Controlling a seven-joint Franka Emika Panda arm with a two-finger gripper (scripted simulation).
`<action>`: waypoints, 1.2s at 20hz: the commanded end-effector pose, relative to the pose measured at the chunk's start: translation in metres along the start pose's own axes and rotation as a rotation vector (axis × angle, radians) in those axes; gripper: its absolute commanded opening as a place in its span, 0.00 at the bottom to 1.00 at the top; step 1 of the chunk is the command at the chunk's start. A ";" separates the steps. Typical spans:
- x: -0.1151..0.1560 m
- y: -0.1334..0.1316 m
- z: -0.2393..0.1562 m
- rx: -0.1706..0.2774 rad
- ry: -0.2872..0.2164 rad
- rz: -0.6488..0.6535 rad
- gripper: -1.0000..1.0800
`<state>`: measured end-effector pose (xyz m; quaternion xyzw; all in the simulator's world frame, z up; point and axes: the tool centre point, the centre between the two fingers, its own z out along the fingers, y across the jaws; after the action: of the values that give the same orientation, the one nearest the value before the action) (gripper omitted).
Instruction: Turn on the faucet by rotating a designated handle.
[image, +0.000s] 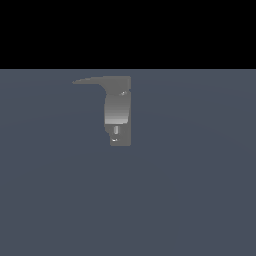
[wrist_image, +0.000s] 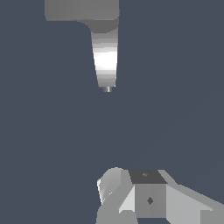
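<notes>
While nothing touches yet, I read this as the approach step. Exterior view shows the faucet (image: 120, 111) upright just above frame centre, with the handle (image: 90, 80) sticking out from its top toward 9 o'clock, long axis roughly level, tip tapering to a point. No arm in that view. On the wrist view I see the faucet (wrist_image: 105, 57) well apart from the claw (wrist_image: 131, 197), with bare floor between. Only part of the claw shows at frame edge, so I cannot tell if it is wide or narrow; it holds nothing I can see. My call: next move is closing that gap onto the lever's free end, not the body.
</notes>
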<state>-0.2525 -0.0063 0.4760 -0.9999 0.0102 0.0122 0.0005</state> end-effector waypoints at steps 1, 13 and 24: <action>0.000 0.000 0.000 0.000 0.000 0.000 0.00; 0.006 -0.018 0.010 0.001 0.000 0.069 0.00; 0.029 -0.064 0.035 0.005 0.001 0.251 0.00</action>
<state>-0.2274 0.0502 0.4448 -0.9926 0.1207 0.0115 0.0012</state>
